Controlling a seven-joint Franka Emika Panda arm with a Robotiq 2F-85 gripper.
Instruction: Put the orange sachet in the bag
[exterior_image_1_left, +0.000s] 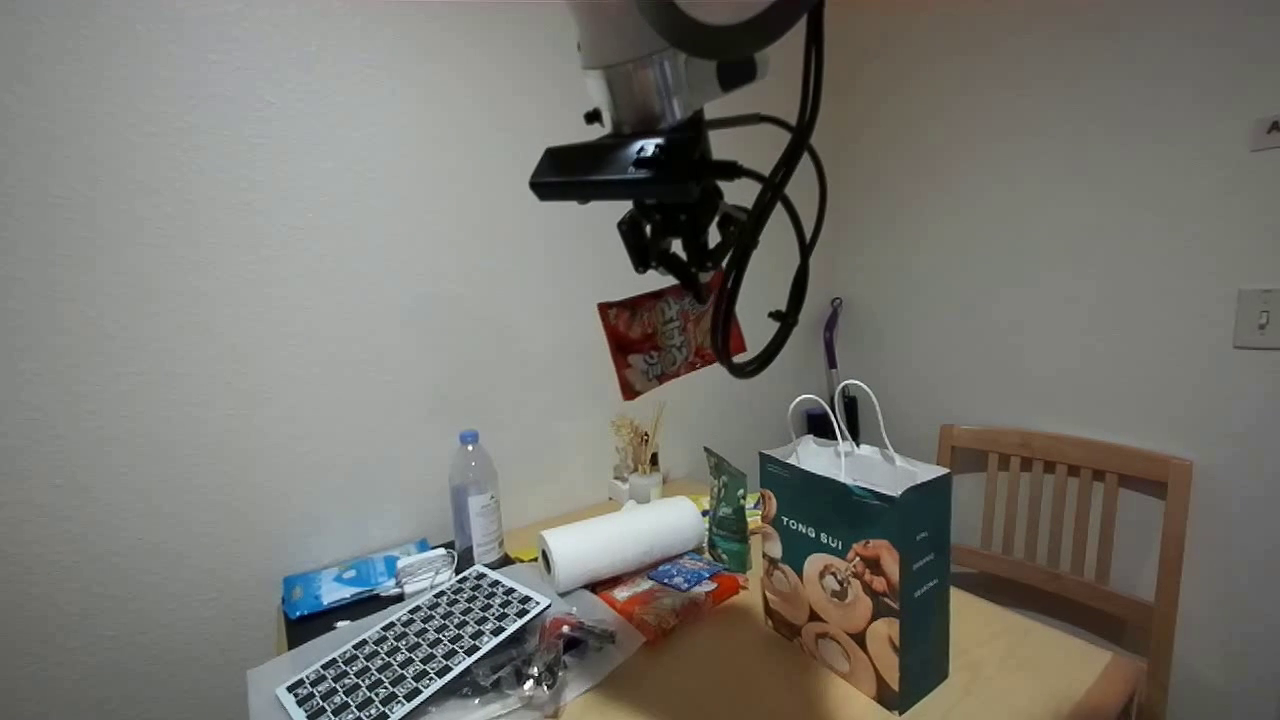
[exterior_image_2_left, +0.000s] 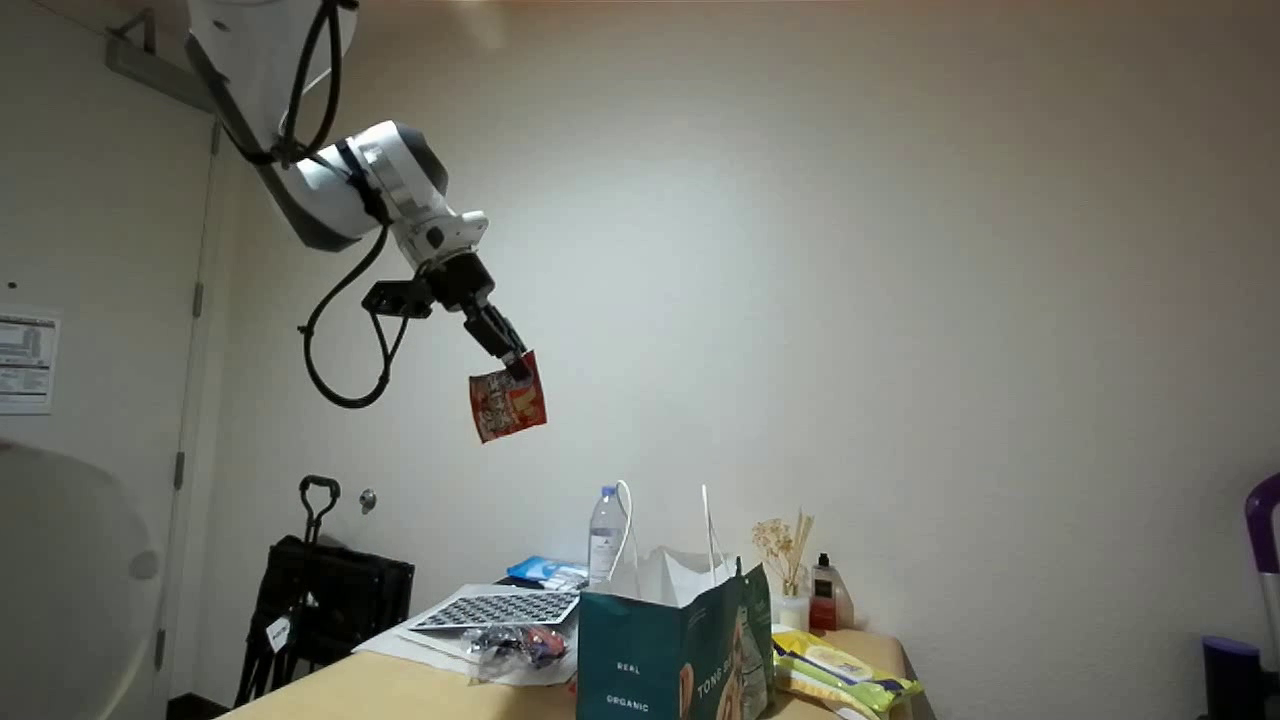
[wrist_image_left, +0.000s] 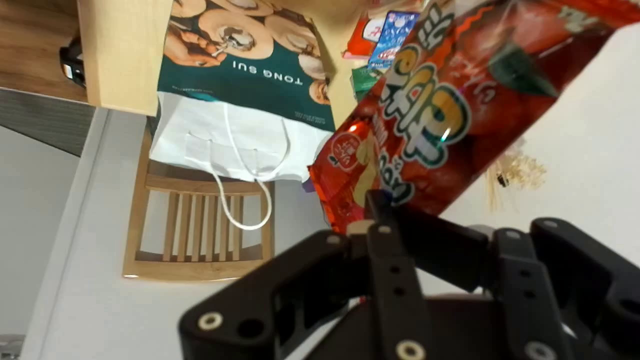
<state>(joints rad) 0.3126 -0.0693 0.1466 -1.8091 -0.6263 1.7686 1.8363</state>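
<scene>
My gripper (exterior_image_1_left: 700, 285) is shut on one end of the orange sachet (exterior_image_1_left: 650, 340), a flat orange-red packet with printed lettering. The sachet hangs tilted in the air, well above the table. In an exterior view (exterior_image_2_left: 508, 400) it hangs below the fingertips (exterior_image_2_left: 517, 366). In the wrist view the sachet (wrist_image_left: 475, 120) extends up and right from the fingertips (wrist_image_left: 372, 212). The bag (exterior_image_1_left: 835, 560), dark teal with white looped handles, stands upright and open-topped on the table, lower than the sachet and apart from it. It also shows in the wrist view (wrist_image_left: 270, 55), upside down. Its inside bottom is hidden.
Around the bag are a green packet (exterior_image_1_left: 728, 515), a white paper roll (exterior_image_1_left: 625, 540), a blue sachet (exterior_image_1_left: 685, 571) and a red packet (exterior_image_1_left: 650, 605). A checkered board (exterior_image_1_left: 415, 645) and bottle (exterior_image_1_left: 478, 505) lie further off. A wooden chair (exterior_image_1_left: 1065, 575) stands behind the bag.
</scene>
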